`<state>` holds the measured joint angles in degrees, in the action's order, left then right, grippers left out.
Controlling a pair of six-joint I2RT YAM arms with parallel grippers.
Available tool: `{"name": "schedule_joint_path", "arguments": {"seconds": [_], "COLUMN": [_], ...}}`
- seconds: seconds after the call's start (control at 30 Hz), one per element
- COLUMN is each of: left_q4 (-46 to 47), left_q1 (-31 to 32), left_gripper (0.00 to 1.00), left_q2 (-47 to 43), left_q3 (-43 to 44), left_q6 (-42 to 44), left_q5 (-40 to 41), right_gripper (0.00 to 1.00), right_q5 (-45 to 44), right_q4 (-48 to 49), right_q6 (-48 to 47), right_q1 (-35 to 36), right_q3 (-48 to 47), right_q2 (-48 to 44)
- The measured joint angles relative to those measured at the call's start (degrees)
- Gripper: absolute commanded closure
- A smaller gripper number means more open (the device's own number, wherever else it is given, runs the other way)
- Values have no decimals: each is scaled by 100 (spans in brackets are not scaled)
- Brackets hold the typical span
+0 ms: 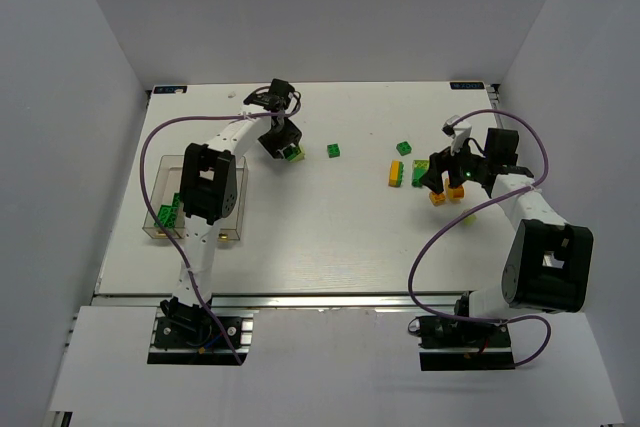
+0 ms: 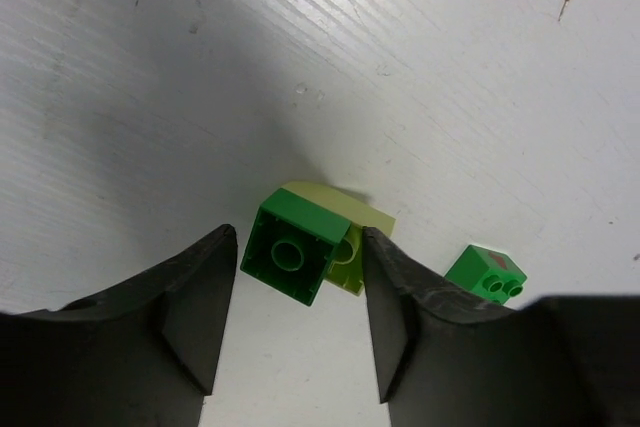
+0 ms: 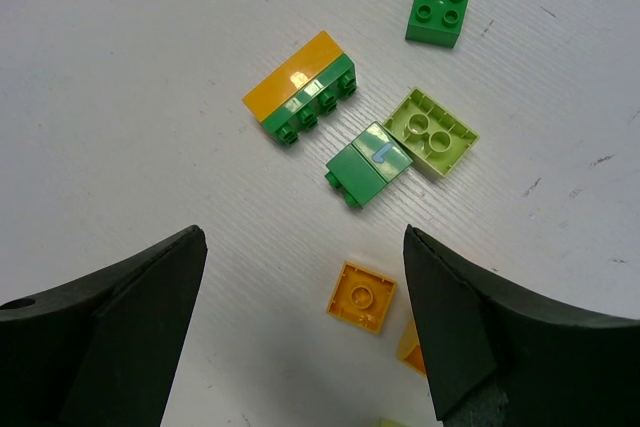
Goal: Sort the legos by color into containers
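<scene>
My left gripper (image 2: 298,237) is open at the back left of the table, its jaws either side of an upside-down dark green lego (image 2: 293,257). A pale yellow-green lego (image 2: 352,247) lies against that one and touches the right finger. Another green lego (image 2: 487,275) lies just outside the jaws. My right gripper (image 3: 302,237) is open above an upside-down orange lego (image 3: 362,297), with a second orange one (image 3: 412,352) half hidden by its finger. The clear containers (image 1: 165,172) stand at the left, with green legos (image 1: 168,213) in one of them.
Beyond the right gripper lie an orange-and-green block (image 3: 300,87), a green lego with a sticker (image 3: 367,165), an upturned yellow-green lego (image 3: 432,133) and a green square lego (image 3: 439,11). A yellow-green lego (image 1: 467,216) lies near the right arm. The left arm reaches over the containers.
</scene>
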<state>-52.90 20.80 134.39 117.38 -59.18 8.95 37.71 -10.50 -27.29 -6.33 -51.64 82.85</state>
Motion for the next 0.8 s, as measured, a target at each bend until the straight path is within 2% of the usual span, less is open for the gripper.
{"name": "schedule_joint_path", "arguments": {"seconds": [0.27, 0.5, 0.8], "left_q4": [363, 695, 1141], "left_q1": [0, 0, -2], "left_gripper": [43, 39, 44], "left_q2": [0, -2, -264], "left_q3": [-177, -407, -1016], "left_q6": [203, 358, 426], "left_q5": [-63, -223, -328], "right_gripper": [16, 16, 16], "right_q5": [0, 0, 0], "right_q4": [0, 0, 0], "right_q6": [2, 2, 0], "right_q1": [0, 0, 0], "right_q3": [0, 0, 0], "right_q2": [0, 0, 0]}}
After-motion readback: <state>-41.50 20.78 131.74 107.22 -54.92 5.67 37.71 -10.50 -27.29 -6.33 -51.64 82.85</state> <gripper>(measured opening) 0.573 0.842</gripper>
